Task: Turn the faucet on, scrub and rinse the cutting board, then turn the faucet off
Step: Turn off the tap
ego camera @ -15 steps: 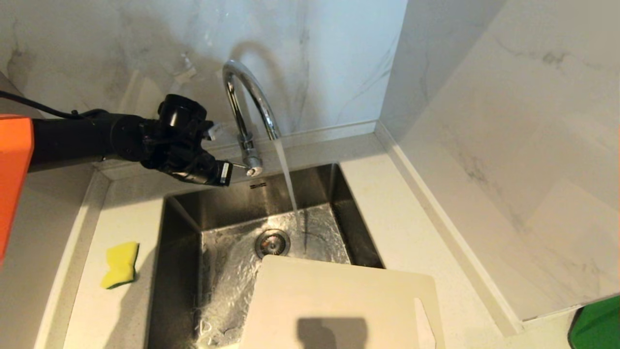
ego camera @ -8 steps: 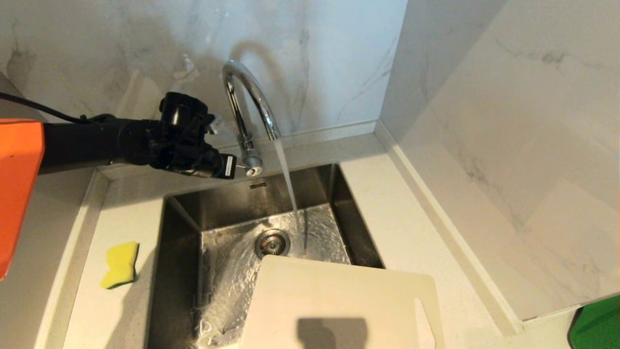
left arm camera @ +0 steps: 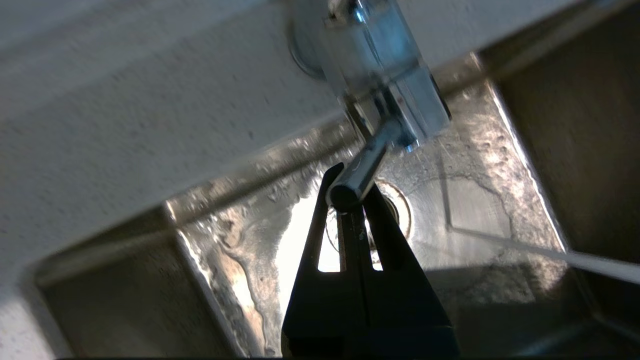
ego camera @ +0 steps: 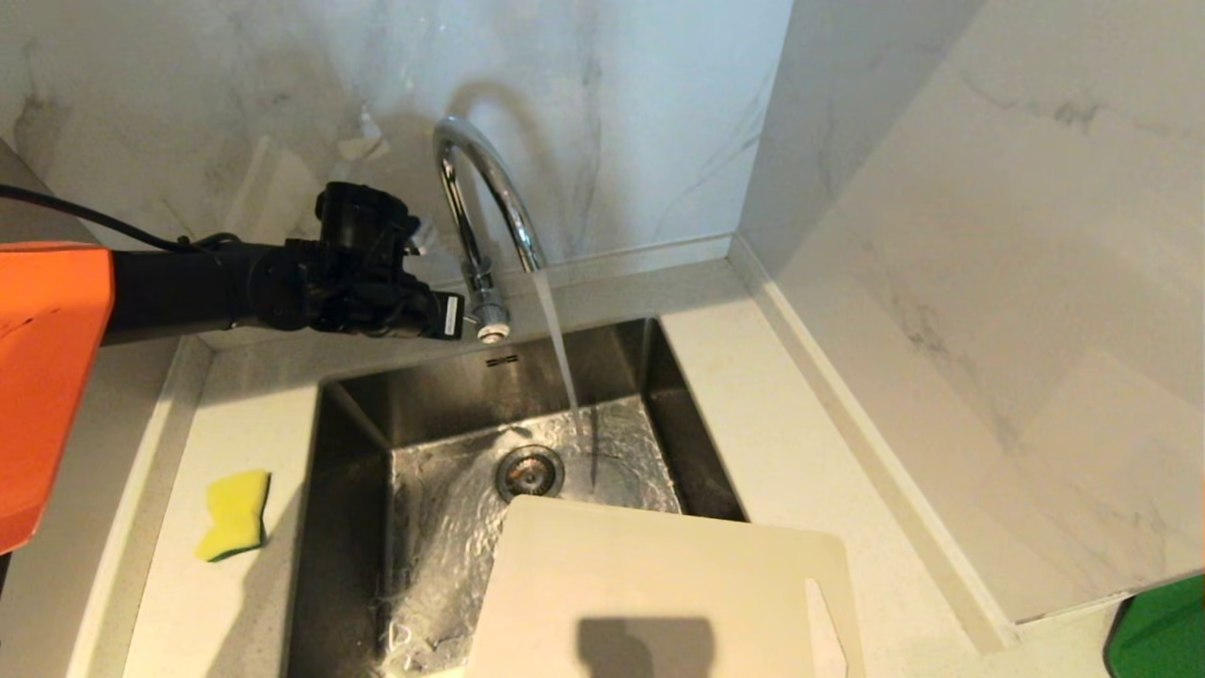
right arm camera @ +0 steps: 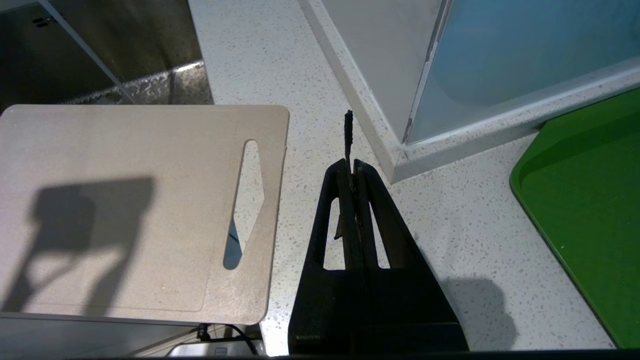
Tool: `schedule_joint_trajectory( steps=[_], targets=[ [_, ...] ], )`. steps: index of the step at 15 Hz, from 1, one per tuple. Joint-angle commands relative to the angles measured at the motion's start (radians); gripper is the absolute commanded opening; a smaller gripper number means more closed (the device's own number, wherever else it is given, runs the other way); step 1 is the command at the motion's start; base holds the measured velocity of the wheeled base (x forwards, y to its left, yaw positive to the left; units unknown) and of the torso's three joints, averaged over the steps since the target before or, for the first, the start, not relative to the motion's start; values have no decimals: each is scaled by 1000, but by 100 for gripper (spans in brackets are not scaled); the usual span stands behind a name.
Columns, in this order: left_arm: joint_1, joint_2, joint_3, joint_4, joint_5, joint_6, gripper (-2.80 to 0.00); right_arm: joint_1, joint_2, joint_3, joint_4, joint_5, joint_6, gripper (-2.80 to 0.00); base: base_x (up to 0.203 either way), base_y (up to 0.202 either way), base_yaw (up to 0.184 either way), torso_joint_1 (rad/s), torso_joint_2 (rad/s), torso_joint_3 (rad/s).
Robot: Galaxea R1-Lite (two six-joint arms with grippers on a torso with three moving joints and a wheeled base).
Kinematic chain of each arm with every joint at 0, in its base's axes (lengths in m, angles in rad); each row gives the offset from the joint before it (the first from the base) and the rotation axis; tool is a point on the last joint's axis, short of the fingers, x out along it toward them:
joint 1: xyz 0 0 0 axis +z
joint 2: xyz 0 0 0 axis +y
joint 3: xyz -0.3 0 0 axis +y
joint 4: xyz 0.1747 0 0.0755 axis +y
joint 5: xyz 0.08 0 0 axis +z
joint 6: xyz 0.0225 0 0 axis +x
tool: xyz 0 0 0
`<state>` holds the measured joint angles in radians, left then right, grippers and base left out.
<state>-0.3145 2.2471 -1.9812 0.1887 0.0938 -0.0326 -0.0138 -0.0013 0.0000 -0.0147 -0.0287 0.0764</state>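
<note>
The chrome faucet (ego camera: 480, 188) stands behind the sink, and water runs from its spout into the basin. My left gripper (ego camera: 458, 318) is level beside the faucet's base, shut, with its tips against the end of the small lever (ego camera: 491, 330). In the left wrist view the lever (left arm camera: 367, 162) lies across the closed tips of the left gripper (left arm camera: 350, 197), below the faucet body (left arm camera: 380, 65). The off-white cutting board (ego camera: 659, 584) lies over the sink's near edge. My right gripper (right arm camera: 352, 167) is shut above the counter beside the cutting board (right arm camera: 125, 200), near its slot handle (right arm camera: 247, 200).
A yellow-and-green sponge (ego camera: 233, 513) lies on the counter left of the steel sink (ego camera: 358, 405). The drain (ego camera: 529, 471) is wet. A raised marble ledge (ego camera: 941, 377) borders the right side. A green tray (right arm camera: 590, 200) sits right of the right gripper.
The left gripper has swung up from a downward tilt to level, and its tips have closed in on the lever's end. Water keeps running. The board and sponge have not moved.
</note>
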Motion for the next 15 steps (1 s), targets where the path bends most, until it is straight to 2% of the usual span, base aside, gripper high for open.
schedule_joint_trajectory(
  steps=[1,4,15],
  targets=[
    [0,5,-1,-34,16,2,-280,0,0,2,-1,0,-1,-280,0,0,0,0,0,0],
    [0,6,-1,-75,29,6,-280,0,0,2,-1,0,0,-280,0,0,0,0,0,0],
    [1,-3,4,-90,40,6,-280,0,0,2,-1,0,0,-280,0,0,0,0,0,0]
  ],
)
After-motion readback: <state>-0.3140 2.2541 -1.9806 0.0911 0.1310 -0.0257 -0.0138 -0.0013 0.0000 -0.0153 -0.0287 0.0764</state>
